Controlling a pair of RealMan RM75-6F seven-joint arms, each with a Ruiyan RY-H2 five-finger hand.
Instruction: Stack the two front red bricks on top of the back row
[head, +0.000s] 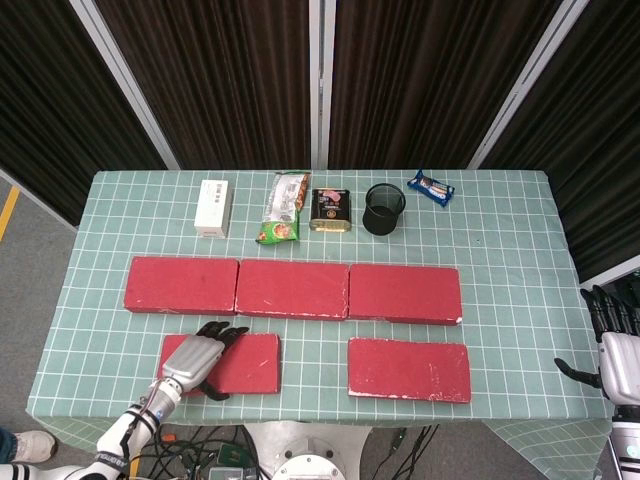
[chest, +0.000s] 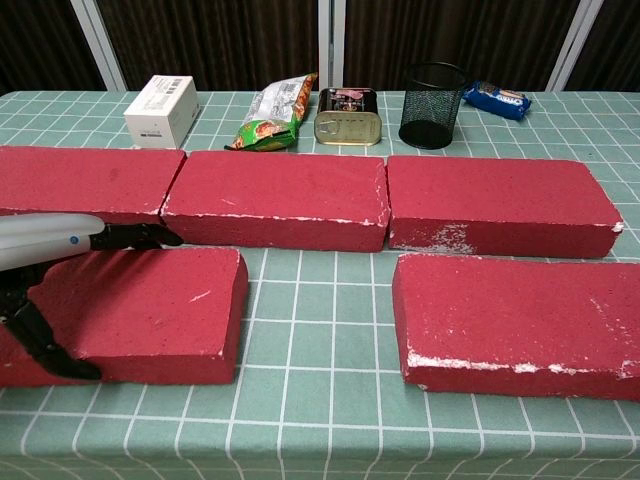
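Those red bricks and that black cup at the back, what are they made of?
The red bricks look like painted foam or light mock brick rather than fired clay: matte, grainy faces, with white showing where edges are chipped. I cannot be sure. The black cup looks like metal wire mesh, since the cloth shows through its wall.

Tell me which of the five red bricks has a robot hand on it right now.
The front left brick: the left hand lies over its left end, fingers toward the back row. The front right brick and the three back-row bricks are untouched.
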